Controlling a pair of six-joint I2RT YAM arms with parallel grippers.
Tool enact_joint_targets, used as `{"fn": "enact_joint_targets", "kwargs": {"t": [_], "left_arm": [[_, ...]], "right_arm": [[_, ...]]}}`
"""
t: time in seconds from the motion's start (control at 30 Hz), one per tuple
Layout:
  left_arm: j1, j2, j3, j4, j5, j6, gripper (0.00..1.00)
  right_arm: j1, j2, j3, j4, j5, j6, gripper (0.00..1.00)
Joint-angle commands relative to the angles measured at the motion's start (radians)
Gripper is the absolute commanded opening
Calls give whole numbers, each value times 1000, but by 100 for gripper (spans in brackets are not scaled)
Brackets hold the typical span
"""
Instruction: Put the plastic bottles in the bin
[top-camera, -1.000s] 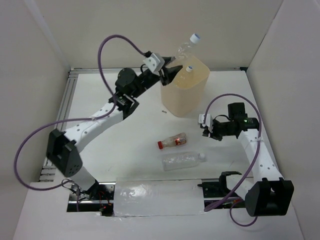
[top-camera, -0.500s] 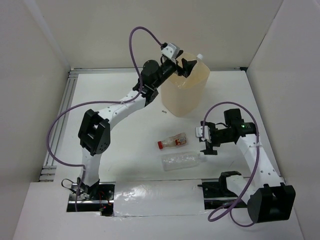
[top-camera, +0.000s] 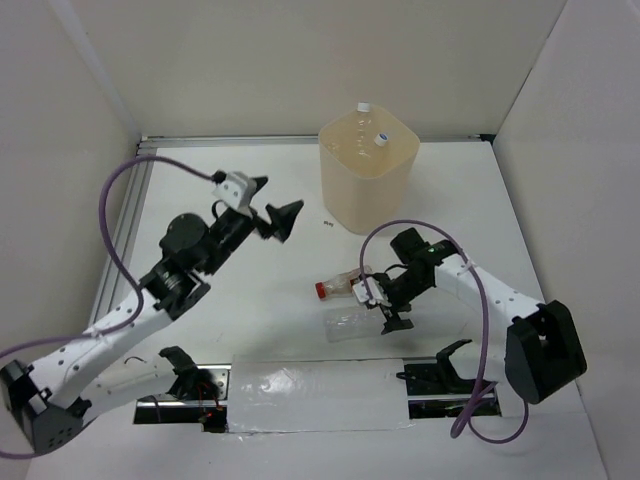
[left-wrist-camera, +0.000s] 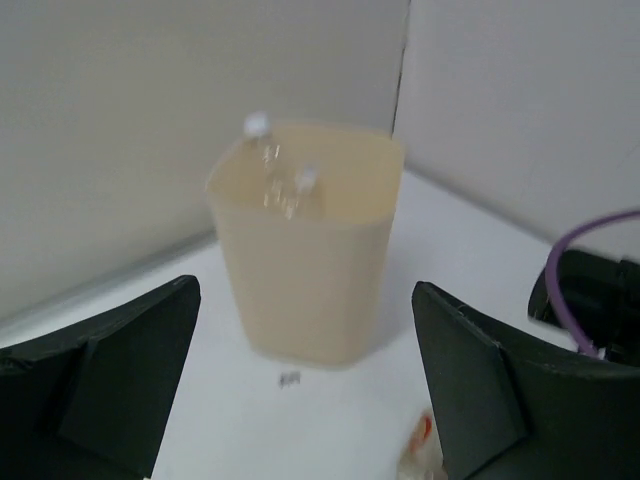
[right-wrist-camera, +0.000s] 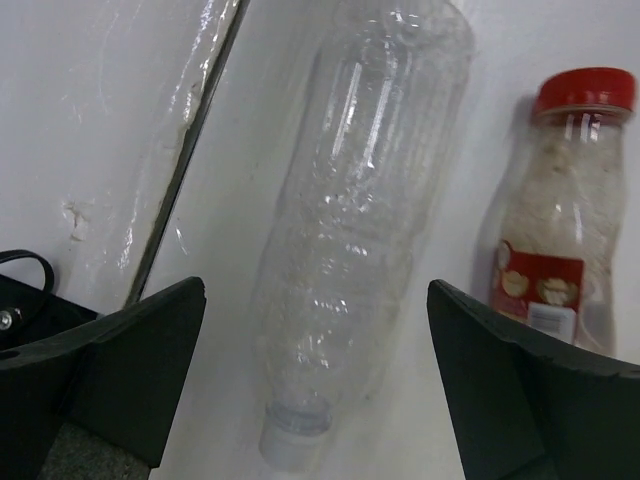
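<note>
Clear bottle (right-wrist-camera: 350, 200) lay between spread fingers of right gripper (right-wrist-camera: 316, 300), poised for grasp; left gripper (top-camera: 272, 207) empty, fingers apart, facing bin (left-wrist-camera: 300, 260).

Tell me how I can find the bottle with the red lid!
Find the big beige bin at the back. Nearer the front, two bottles lie side by side by the right pincer. The red-capped bottle is the one closer to the bin: short, with a red label, while the clear bottle next to it is longer and plain.
</note>
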Motion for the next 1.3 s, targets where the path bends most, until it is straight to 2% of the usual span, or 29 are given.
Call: {"fn": "enact_joint_targets", "kwargs": {"t": [0.0, 0.1, 0.17, 0.23, 0.3, 0.33, 0.4, 0.47, 0.5, 0.57, 0.6, 0.73, 0.83, 0.9, 1.0, 1.07, 1.1, 1.27], "left_arm": [[-17, -123, -199, -216, -120, -37, 100], [-62, -288, -355, -302, -174, -118, 100], [-85, -346, -389, -326, -186, -131, 100], [-112, -377, -398, -339, -203, -131, 100], [-144, -368, -409, -339, -224, -131, 100], [-144, -333, -409, -339, -225, -120, 100], [-177, -290, -409, -299, -225, -93, 100], [-201, -229, -418, -250, -200, -49, 100], [-201, -210, -446, -192, -177, -27, 100], [-201, -172, -464, -138, -125, 8, 100], [-201, -135, -475, -112, -110, 39, 100], [-176, -86, -475, -32, -99, 50, 100], [-165, -75, -475, 0, -45, 50, 100], [-156, -49, -466, 32, -22, 50, 100], [-156, 26, -435, 57, 4, 62, 100], [-156, 112, -389, 86, 42, 62, 100], [-156, 112, -389, 86, 42, 62, 100], [-190, 250, -328, 126, 81, 93, 100]], "right_arm": [[77, 33, -46, 162, 50, 131, 98], [152, 59, -93, 355, 191, 336, 93], [188, 92, -102, 414, 234, 370, 89], [209, 102, -133, 484, 286, 400, 80], [220, 112, -144, 505, 300, 400, 64], [220, 112, -144, 505, 301, 400, 44], [205, 100, -113, 434, 261, 358, 32], [173, 71, -32, 240, 142, 233, 23], [127, 18, 35, 112, 97, 193, 23], [87, -48, 107, 34, 16, 160, 21], [62, -111, 144, 8, 6, 151, 21], [0, -193, 324, 17, -5, 237, 20], [-57, -214, 433, 147, 7, 375, 20], [-91, -214, 473, 344, 43, 535, 20], [-102, -161, 532, 590, 131, 659, 21], [-102, 1, 624, 673, 203, 740, 26], [-102, 2, 664, 687, 204, 740, 27], [-175, 242, 868, 767, 204, 792, 32]]}}
